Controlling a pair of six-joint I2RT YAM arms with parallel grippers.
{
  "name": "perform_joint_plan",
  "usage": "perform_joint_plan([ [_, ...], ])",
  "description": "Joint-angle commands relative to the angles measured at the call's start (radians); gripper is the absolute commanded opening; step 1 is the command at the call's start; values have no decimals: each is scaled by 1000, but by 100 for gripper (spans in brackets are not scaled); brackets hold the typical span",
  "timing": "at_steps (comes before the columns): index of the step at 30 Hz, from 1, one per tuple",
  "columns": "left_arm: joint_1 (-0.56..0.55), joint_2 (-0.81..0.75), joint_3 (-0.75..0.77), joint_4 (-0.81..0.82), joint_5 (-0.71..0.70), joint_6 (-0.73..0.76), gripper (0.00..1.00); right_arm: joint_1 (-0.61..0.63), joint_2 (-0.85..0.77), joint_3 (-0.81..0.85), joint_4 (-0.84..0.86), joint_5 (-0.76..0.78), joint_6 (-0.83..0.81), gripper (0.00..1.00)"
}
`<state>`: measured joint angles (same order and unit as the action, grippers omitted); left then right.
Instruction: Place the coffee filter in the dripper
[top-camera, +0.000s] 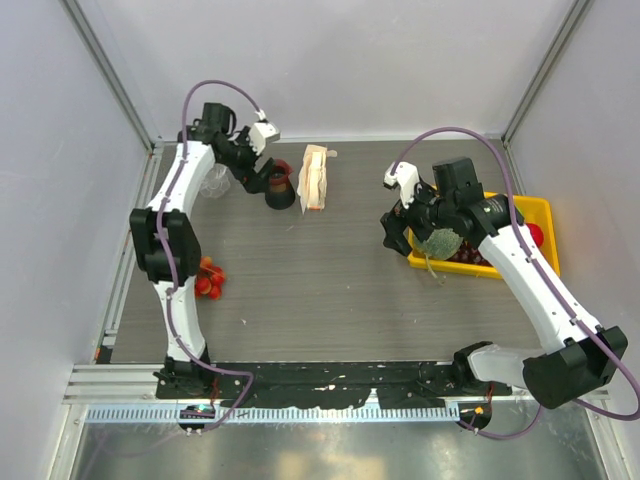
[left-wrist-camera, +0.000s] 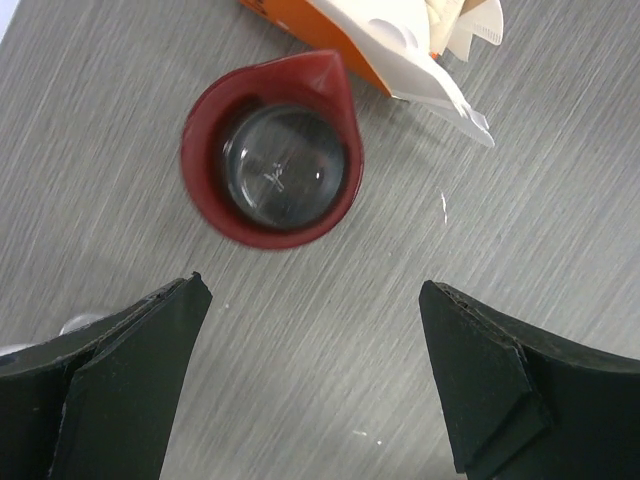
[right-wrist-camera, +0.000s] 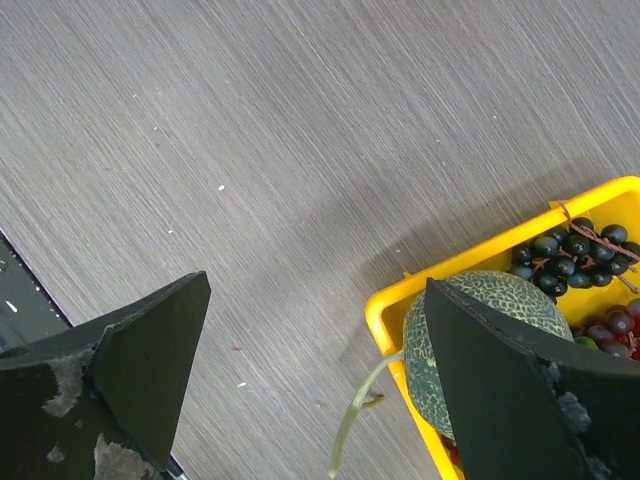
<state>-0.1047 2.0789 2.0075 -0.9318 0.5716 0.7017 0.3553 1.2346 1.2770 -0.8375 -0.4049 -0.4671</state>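
Grey tabletop (top-camera: 330, 290): brushed surface; what you need sits at its far left.
Dripper (top-camera: 215, 183): clear funnel, just left of the cup and partly hidden by your left arm. No white shows in it, so the filter is judged not yet placed.
Filter (left-wrist-camera: 468, 24): white paper edges fan from the packet's mouth. No loose sheet is in view, so you likely have to draw one from there.
Packet (top-camera: 314, 178): beige-white with orange marks, just right of the cup.
Cup (left-wrist-camera: 272, 165): dark brown, red inside, directly below your left wrist camera. It is not the target.
Left gripper (left-wrist-camera: 315, 290): released, jaws wide, grasping nothing. It hovers near the cup, within reach of both packet and dripper.
Right gripper (right-wrist-camera: 315, 285): released and empty at the tray's corner, well apart from the work, probably to be out of the left arm's way.
Tray (right-wrist-camera: 383, 312): yellow, holding a melon (right-wrist-camera: 418, 340) and grapes (right-wrist-camera: 560, 250).
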Motion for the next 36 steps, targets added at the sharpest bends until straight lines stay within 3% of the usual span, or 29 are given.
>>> perform_joint_plan([
  [1,-32,38,47,42,-41,105,99,-6,-29,1,34,-23,15,95],
  [15,-81,128,63,125,-93,169,99,-6,-35,-11,28,-26,10,95],
  [23,-92,153,97,151,-7,182,99,-6,-41,-19,25,-18,4,95],
  [33,-96,188,114,162,19,180,94,-6,-38,-21,17,-12,1,95],
  [36,-96,188,114,174,16,165,87,-7,-41,-21,15,-12,-1,96],
])
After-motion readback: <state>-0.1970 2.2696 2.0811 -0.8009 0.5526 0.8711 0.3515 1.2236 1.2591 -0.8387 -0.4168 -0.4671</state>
